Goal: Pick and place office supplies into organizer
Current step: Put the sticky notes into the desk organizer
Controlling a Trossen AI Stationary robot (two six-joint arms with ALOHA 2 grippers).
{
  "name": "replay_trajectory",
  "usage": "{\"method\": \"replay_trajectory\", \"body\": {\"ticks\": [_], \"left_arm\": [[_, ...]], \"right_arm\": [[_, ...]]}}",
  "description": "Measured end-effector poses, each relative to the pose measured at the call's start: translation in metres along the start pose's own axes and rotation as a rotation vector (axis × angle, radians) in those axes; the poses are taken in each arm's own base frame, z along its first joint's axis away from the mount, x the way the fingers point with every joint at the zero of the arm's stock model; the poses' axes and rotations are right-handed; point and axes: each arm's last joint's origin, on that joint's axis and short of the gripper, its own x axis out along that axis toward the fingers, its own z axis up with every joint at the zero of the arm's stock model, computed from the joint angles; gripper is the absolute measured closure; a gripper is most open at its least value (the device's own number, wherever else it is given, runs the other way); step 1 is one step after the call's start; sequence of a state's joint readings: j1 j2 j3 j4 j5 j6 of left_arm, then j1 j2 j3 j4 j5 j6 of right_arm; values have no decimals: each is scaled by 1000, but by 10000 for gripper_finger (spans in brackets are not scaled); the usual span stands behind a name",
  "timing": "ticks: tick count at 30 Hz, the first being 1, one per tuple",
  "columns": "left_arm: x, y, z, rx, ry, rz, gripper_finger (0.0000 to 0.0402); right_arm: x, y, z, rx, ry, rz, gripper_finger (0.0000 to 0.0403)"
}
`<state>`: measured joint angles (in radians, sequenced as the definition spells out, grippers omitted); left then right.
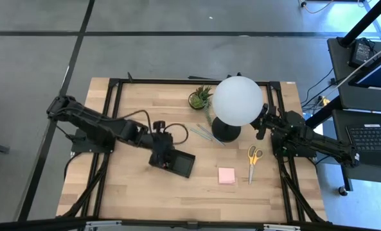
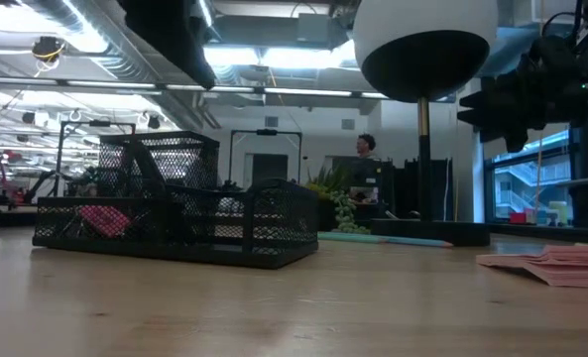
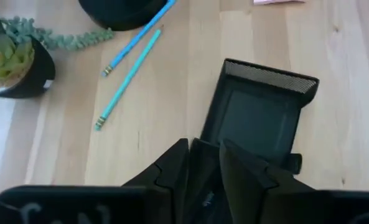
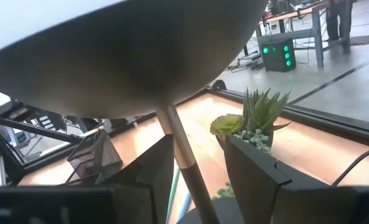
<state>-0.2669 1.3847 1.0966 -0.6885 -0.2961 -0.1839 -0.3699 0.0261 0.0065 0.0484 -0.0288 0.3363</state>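
The black mesh organizer (image 1: pixel 180 165) (image 2: pixel 175 223) (image 3: pixel 259 106) stands on the table left of centre, with a pink eraser (image 2: pixel 105 218) inside. My left gripper (image 1: pixel 159 156) (image 3: pixel 205 152) hovers over its left end, fingers slightly apart and touching nothing I can see. Yellow-handled scissors (image 1: pixel 253 156) and the pink sticky pad (image 1: pixel 227 175) (image 2: pixel 556 263) lie flat to the right. A blue and a teal pencil lie by the lamp base. My right gripper (image 1: pixel 261 122) (image 4: pixel 198 146) waits, open, beside the lamp on its right side.
The white globe lamp (image 1: pixel 237 101) (image 2: pixel 424 45) (image 4: pixel 122 50) on its black base stands at centre-far, close to my right gripper. A small potted plant (image 1: pixel 201 97) (image 3: pixel 13 62) sits at the far edge. Bare wood lies along the near edge. A person stands far behind the table.
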Motion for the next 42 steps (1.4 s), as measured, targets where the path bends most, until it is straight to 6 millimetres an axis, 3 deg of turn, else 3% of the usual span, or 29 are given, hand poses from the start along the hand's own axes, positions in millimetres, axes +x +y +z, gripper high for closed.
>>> {"method": "replay_trajectory", "body": {"ticks": [5, 12, 23, 28, 31, 42], "left_arm": [[4, 20, -8, 14, -110, -48, 319], [16, 46, -41, -10, -345, -58, 318], [32, 80, -74, 25, -641, -16, 318], [38, 91, -84, -16, -657, -27, 320], [38, 93, -85, -25, -656, -13, 318], [38, 94, -85, -29, -655, -6, 318]], "right_arm": [[0, 0, -1, 1, 16, -5, 258], [0, 2, -1, -61, 27, 67, 258], [-2, 10, 17, -247, -15, 145, 258], [-2, 14, 36, -286, 112, 24, 258], [1, 13, 38, -275, 264, -51, 258], [27, 16, 42, -74, 543, -281, 258]]}}
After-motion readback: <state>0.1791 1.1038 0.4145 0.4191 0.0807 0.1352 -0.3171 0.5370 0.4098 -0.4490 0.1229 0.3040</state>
